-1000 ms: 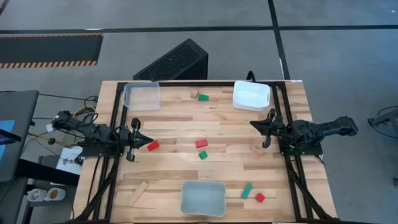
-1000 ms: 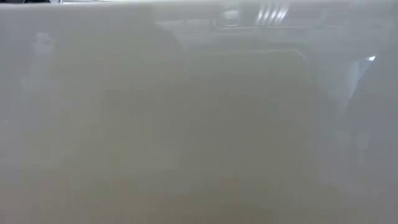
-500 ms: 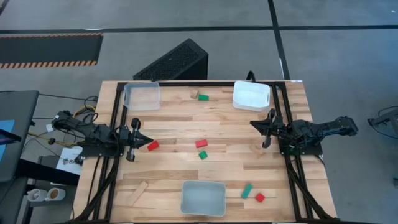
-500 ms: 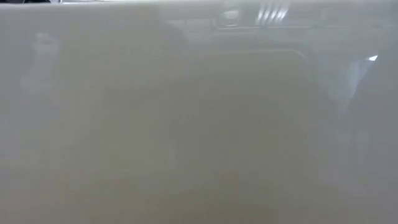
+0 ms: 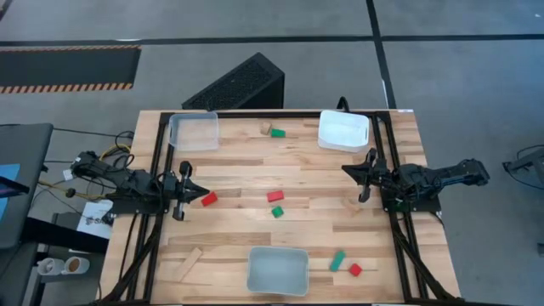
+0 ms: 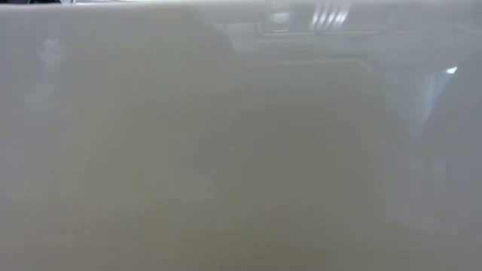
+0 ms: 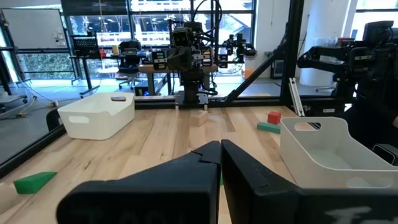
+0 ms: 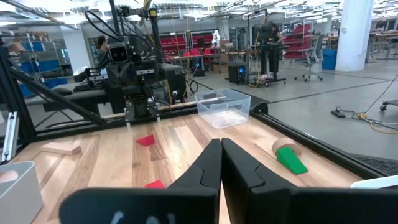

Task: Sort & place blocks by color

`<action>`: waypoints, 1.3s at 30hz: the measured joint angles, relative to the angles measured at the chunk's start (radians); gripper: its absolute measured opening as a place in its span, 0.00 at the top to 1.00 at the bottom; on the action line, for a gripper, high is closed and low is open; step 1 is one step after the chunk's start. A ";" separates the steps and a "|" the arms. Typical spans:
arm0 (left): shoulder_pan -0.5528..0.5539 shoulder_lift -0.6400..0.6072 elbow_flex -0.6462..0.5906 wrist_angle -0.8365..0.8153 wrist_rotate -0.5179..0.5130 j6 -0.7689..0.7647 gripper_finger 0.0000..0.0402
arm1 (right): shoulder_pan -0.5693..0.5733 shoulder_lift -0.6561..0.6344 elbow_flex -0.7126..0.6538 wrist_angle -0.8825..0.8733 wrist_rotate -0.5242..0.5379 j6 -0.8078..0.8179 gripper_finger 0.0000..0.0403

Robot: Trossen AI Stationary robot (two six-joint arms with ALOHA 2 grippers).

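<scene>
Several small blocks lie flat on the wooden table. There is a red block just in front of my left gripper, and a red block and a green block at mid-table. A green block and a wooden block lie at the far edge. A green block and a red block are at the near right, and a wooden bar at the near left. My right gripper waits at the right side. Both grippers are shut with nothing between the fingers.
A translucent tray stands at the far left, a white tray at the far right and an opaque grey-white tray at the near edge. The near tray's wall fills the low view. A wooden block lies near my right arm.
</scene>
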 joint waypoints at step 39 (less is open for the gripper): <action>0.000 0.140 0.230 -0.143 -0.113 -0.085 1.00 | 0.000 0.000 0.000 0.000 0.000 0.000 0.93</action>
